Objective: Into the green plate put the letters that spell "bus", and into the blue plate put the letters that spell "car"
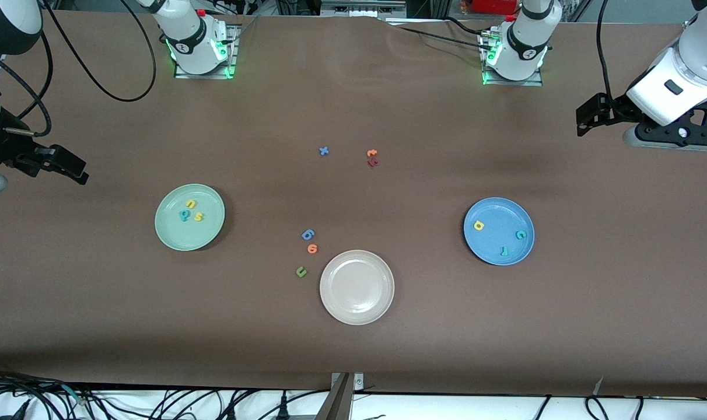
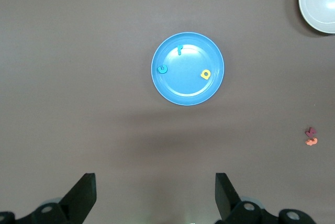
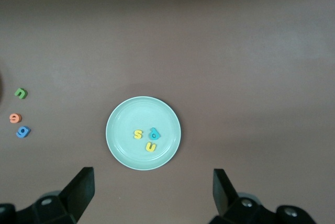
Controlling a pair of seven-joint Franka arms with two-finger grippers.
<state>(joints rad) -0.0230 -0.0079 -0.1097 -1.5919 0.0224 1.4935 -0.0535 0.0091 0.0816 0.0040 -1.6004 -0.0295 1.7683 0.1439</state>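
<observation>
The green plate (image 1: pixel 175 234) lies toward the right arm's end of the table. In it lie a yellow u (image 1: pixel 191 204), a teal b (image 1: pixel 184 216) and a yellow s (image 1: pixel 198 217). Toward the left arm's end lies the blue plate (image 1: pixel 499 217), holding a yellow a (image 1: pixel 479 225), a teal c (image 1: pixel 521 235) and a teal r (image 1: pixel 504 251). My left gripper (image 1: pixel 590 116) hangs open and empty, high over the table's end beside the blue plate (image 2: pixel 183 85). My right gripper (image 1: pixel 66 165) is likewise open and empty, over the table's end beside the green plate (image 3: pixel 123 148).
A beige plate (image 1: pixel 357 303) sits between the two plates, nearer the front camera. Beside it lie a blue 6-like letter (image 1: pixel 308 234), an orange one (image 1: pixel 312 248) and an olive u (image 1: pixel 301 271). A blue x (image 1: pixel 324 151), an orange t (image 1: pixel 372 153) and a dark red letter (image 1: pixel 373 163) lie farther back.
</observation>
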